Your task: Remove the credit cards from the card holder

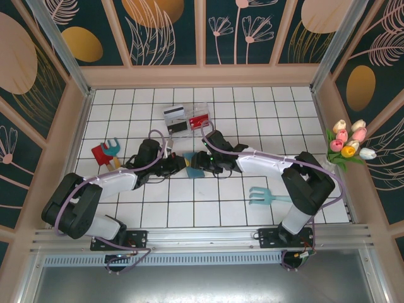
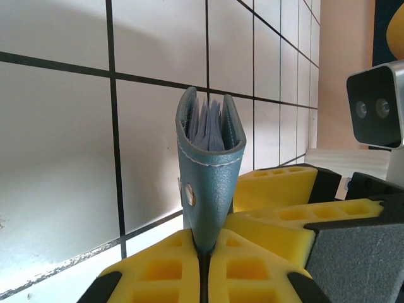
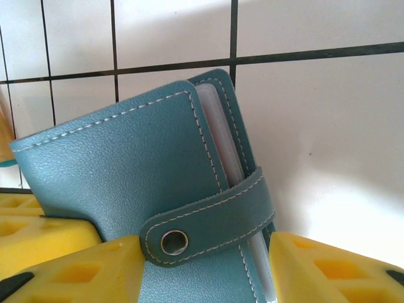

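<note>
Held face up over the middle of the white tiled table (image 1: 252, 104), the card holder (image 2: 211, 170) is a teal wallet folded shut, its strap snapped across the open side. Pale sleeves show between its two panels. The left gripper (image 2: 203, 252) has its yellow pads pressed together on the wallet's left edge, holding it face up. The right gripper (image 3: 208, 271) faces it from the other side with its pads spread, one on each side of the strap end; whether they press on the wallet I cannot tell from this close.

Farther back, a clear tray (image 1: 187, 108) holds a red card (image 1: 200, 118), a dark card (image 1: 178, 126) and a white-grey card (image 1: 173, 112) with a black stripe. One teal fork toy (image 1: 112, 148) lies left of the arms, another fork toy (image 1: 265, 196) to the right. Tulips (image 1: 348, 144) stand at the right wall.
</note>
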`<state>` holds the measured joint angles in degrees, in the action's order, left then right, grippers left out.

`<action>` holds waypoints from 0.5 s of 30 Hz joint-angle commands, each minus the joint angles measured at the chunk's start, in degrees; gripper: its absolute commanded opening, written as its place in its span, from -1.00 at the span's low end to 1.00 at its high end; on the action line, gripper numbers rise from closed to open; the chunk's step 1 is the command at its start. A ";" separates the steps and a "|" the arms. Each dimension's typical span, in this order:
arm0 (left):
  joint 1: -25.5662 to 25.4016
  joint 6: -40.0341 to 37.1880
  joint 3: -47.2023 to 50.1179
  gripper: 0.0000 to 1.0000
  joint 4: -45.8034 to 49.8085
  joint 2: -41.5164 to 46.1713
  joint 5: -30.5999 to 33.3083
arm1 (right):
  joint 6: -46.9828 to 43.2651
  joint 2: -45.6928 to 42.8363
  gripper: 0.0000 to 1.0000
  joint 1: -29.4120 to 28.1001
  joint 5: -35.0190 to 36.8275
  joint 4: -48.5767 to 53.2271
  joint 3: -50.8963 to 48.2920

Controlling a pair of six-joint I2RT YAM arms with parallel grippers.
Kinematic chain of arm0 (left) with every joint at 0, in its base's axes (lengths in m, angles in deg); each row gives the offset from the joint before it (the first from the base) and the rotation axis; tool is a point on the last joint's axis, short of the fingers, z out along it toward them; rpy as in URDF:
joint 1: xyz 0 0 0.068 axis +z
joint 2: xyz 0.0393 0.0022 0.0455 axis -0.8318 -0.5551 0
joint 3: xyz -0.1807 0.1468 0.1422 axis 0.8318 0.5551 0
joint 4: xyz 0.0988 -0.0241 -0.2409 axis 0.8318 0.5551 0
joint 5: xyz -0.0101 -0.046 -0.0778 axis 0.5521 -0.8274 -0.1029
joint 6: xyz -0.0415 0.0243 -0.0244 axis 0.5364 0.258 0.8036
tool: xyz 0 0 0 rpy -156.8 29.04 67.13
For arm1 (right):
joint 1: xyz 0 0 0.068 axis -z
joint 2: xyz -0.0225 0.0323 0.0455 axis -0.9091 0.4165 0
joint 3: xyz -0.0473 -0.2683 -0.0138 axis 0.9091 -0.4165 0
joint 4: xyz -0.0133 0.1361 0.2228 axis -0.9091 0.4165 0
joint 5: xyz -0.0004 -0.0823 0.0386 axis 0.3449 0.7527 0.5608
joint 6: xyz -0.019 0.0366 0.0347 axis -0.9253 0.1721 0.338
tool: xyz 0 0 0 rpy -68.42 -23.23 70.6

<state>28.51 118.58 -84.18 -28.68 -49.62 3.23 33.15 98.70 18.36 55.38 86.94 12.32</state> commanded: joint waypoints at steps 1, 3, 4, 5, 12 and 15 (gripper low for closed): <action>-0.27 -2.98 -1.13 -1.00 3.27 1.47 0.39 | 0.61 0.32 0.05 0.44 7.48 5.47 1.09; -0.27 -4.37 -2.35 -1.00 6.92 1.62 2.28 | 1.47 -0.17 0.02 0.86 9.61 6.97 0.62; -0.27 -4.85 -2.81 -1.00 8.02 1.52 2.81 | 1.88 -0.55 0.01 1.11 10.26 7.30 0.28; -0.27 -5.18 -3.16 -1.00 8.94 1.53 3.04 | 2.35 -1.14 0.00 1.33 10.64 7.38 -0.31; -0.27 -4.93 -3.87 -1.00 9.25 0.79 3.31 | 3.15 -3.01 -0.05 2.20 10.85 6.87 -1.58; -0.27 -4.73 -4.00 -1.00 9.09 0.62 2.97 | 0.76 -4.52 -0.05 2.04 6.48 2.79 -1.79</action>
<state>28.25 114.97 -86.39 -19.80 -49.51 6.59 35.10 97.50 20.68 63.91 92.10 11.14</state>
